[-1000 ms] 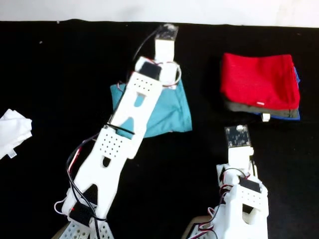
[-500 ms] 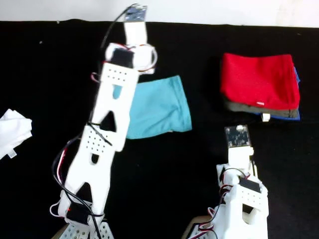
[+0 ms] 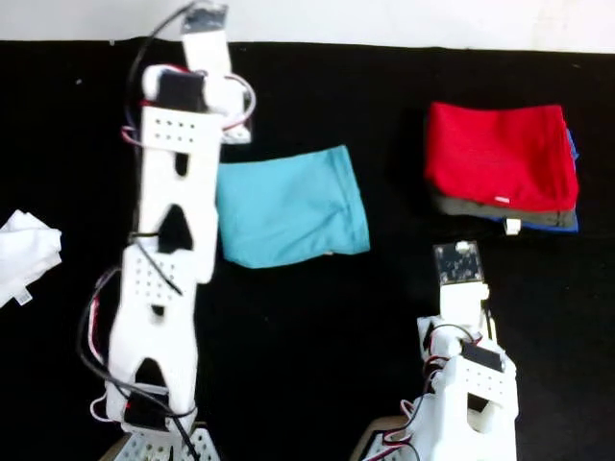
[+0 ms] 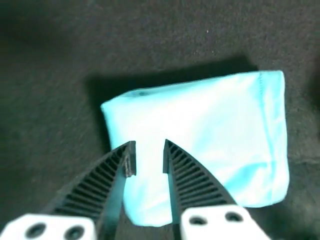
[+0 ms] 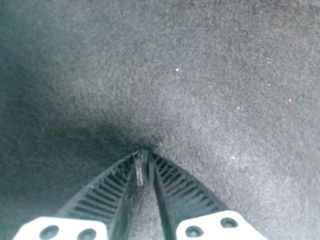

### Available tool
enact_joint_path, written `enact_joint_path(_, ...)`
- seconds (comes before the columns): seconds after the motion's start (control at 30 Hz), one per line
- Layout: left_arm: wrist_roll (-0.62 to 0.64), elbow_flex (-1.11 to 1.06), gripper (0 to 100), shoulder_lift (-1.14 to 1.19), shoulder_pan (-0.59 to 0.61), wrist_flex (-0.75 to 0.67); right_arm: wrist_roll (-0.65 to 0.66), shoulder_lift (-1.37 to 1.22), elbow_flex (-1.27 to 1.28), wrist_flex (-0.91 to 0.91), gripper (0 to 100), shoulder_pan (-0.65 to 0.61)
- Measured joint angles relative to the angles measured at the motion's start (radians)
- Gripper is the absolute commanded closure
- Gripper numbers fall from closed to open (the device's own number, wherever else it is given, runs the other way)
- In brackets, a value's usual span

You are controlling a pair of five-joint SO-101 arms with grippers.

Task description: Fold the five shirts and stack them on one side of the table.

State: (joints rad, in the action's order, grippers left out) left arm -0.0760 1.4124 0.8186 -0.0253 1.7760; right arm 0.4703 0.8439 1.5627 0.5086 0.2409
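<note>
1. Black cloth covers the table [image 3: 77, 115], and a white wall [image 3: 432, 19] strip runs along its far edge.
2. Mid-table lies the folded teal shirt [image 3: 288, 206]. A red shirt [image 3: 500, 154] tops the stack at the far right. A crumpled white shirt [image 3: 27, 252] sits at the left edge, with bare cloth between them.
3. Left gripper [image 4: 148, 159] hovers above the teal shirt's edge, fingers slightly parted, holding nothing. Right gripper [image 5: 145, 167] is clenched on nothing over bare cloth.
4. Left arm [image 3: 168, 240] has swung leftward off the teal shirt, uncovering it. Right arm [image 3: 466, 375] has not moved.
</note>
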Motion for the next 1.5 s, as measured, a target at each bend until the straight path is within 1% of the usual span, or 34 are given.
enact_joint_path(0.07, 0.0, -0.158, 90, -0.146, 0.014, 0.0, 0.0, 0.0, 0.0, 0.0, 99.2, 0.0)
enact_joint_path(0.17, -0.009, -0.454, 90, -0.379, 0.041, -0.002, 0.0, 0.0, 0.0, 0.0, 99.2, 0.0)
enact_joint_path(0.27, -0.054, -0.764, 90, -0.566, 0.081, -0.063, 0.0, 0.0, 0.0, 0.0, 99.2, 0.0)
enact_joint_path(0.43, -0.064, -1.247, 90, -0.809, 0.201, -0.295, 0.0, 0.0, 0.0, 0.0, 99.2, 0.0)
enact_joint_path(0.5, -0.064, -1.425, 90, -0.89, 0.23, -0.393, 0.0, 0.0, 0.0, 0.0, 99.2, 0.0)
enact_joint_path(0.63, -0.064, -1.743, 90, -0.976, 0.241, -0.603, 0.0, 0.0, 0.0, 0.0, 99.2, 0.0)
enact_joint_path(0.77, -0.064, -1.984, 90, -0.984, 0.239, -0.807, 0.0, 0.0, 0.0, 0.0, 99.2, 0.0)
enact_joint_path(1.0, -0.064, -2.271, 90, -0.985, 0.241, -1.089, 0.0, 0.005, 0.0, 0.0, 99.2, 0.0)
enact_joint_path(1.1, -0.063, -2.349, 90, -1.011, 0.238, -1.208, 0.0, 0.008, 0.0, 0.0, 99.2, 0.0)
enact_joint_path(1.17, -0.063, -2.363, 90, -1.017, 0.238, -1.24, 0.0, 0.008, -0.034, 0.021, 99.2, -0.002)
enact_joint_path(1.23, -0.063, -2.369, 90, -1.017, 0.236, -1.252, 0.0, 0.0, -0.106, 0.112, 99.2, -0.005)
enact_joint_path(1.43, -0.063, -2.372, 90, -1.019, 0.236, -1.258, -0.005, 0.0, -0.5, 0.503, 99.1, -0.141)
enact_joint_path(1.5, -0.063, -2.372, 90, -1.019, 0.236, -1.258, -0.066, -0.025, -0.637, 0.575, 96.3, -0.204)
